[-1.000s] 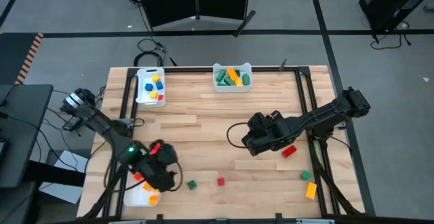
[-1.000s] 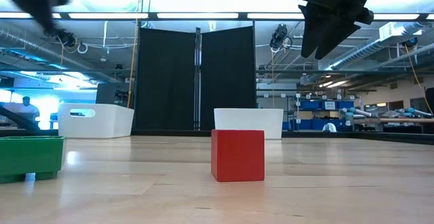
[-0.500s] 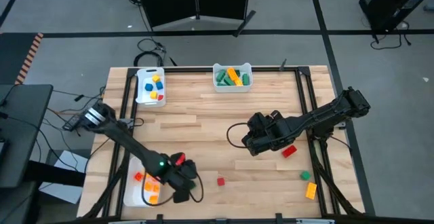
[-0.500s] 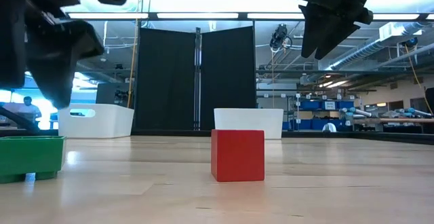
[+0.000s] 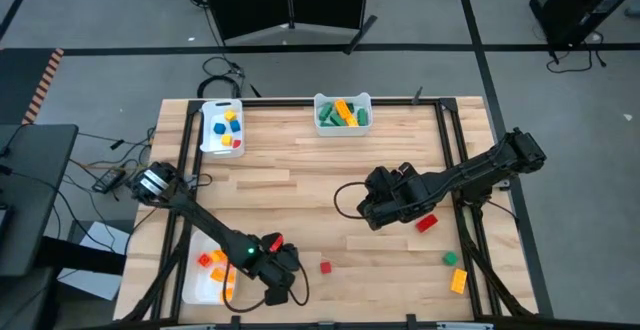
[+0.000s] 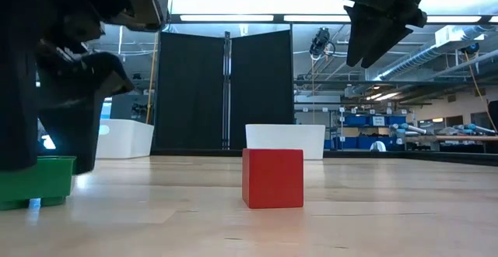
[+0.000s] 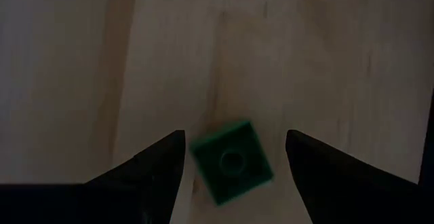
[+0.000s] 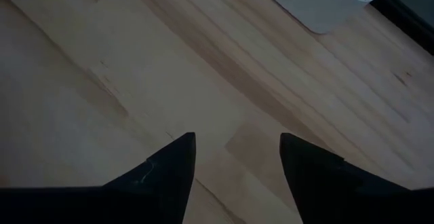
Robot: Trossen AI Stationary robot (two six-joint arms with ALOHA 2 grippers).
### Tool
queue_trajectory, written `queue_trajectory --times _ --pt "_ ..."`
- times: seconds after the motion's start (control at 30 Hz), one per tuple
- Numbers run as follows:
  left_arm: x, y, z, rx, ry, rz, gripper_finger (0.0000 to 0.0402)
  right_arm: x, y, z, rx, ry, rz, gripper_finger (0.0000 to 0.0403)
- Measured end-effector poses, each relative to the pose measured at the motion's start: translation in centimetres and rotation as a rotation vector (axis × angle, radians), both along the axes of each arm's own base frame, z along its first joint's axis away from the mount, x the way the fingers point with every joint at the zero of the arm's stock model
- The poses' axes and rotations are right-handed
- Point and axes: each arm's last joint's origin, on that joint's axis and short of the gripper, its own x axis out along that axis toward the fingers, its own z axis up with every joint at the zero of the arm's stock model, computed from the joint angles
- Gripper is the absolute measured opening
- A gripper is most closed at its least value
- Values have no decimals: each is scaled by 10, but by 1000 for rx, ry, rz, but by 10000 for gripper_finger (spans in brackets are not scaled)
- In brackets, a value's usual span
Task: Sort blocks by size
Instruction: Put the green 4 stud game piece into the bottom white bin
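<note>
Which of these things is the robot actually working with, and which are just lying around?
Job:
- small green studded plastic brick between the left gripper's open fingers
- small red plastic brick
- white rectangular plastic trays

Lying about:
- black cable

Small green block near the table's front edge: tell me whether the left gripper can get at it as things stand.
Probably yes. The left gripper is open and poised right over the small green block, which lies flat on bare wood between the two fingers, with nothing beside it in the wrist view. The red block sits apart.
</note>
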Motion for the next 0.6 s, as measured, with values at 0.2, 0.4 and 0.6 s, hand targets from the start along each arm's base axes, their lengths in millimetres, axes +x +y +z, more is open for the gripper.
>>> queue_trajectory --times 0.2,0.4,0.6 --pt "5 1 -12 19 12 8 264 -2 5 0 -1 3 19 226" --pt "4 2 -14 34 29 6 263 -3 8 0 -4 7 35 225" --pt "0 4 -16 42 78 -3 242 -3 8 0 -15 14 49 225"
